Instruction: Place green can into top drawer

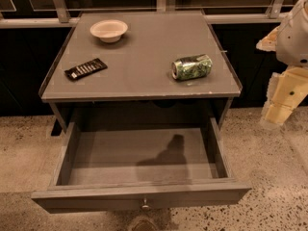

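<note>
The green can (191, 67) lies on its side on the right part of the grey cabinet top (144, 52), silver end facing left. The top drawer (144, 196) is pulled out wide below it, with its small round knob (145, 205) at the front centre, and nothing lies inside it. My gripper (281, 105), cream-coloured, hangs at the right edge of the view, off the cabinet's right side, higher than the top and well apart from the can. It holds nothing that I can see.
A pale round bowl (109, 30) stands at the back left of the top. A flat black remote-like bar (85, 69) lies at the left. A railing (57, 4) and dark panels run behind. Speckled floor (269, 177) surrounds the cabinet.
</note>
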Motion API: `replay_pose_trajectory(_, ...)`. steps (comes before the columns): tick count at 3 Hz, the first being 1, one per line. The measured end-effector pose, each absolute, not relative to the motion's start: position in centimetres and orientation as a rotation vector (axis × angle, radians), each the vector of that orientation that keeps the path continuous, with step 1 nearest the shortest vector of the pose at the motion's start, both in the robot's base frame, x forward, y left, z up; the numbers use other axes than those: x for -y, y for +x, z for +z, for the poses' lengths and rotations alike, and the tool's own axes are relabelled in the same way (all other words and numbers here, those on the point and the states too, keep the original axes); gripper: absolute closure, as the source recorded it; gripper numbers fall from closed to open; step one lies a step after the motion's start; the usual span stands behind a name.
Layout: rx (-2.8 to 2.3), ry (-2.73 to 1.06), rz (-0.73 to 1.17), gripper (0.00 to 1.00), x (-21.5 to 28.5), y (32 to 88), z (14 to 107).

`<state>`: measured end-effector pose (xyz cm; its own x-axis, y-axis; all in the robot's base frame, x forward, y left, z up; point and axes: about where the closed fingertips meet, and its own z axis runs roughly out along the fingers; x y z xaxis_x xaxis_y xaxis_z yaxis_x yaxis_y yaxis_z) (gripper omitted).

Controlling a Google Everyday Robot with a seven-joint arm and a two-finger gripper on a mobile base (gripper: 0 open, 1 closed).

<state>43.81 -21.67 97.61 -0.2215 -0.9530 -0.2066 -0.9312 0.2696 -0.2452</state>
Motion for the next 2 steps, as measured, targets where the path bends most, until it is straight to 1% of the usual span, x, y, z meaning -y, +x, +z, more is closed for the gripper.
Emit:
replay_pose_trajectory(1,-2.232,-1.725,-0.098,0.00,21.7,43.8,97.6)
replay_pose_trajectory(2,-2.177,-1.684,-0.107,0.00,22.8,45.6,97.5)
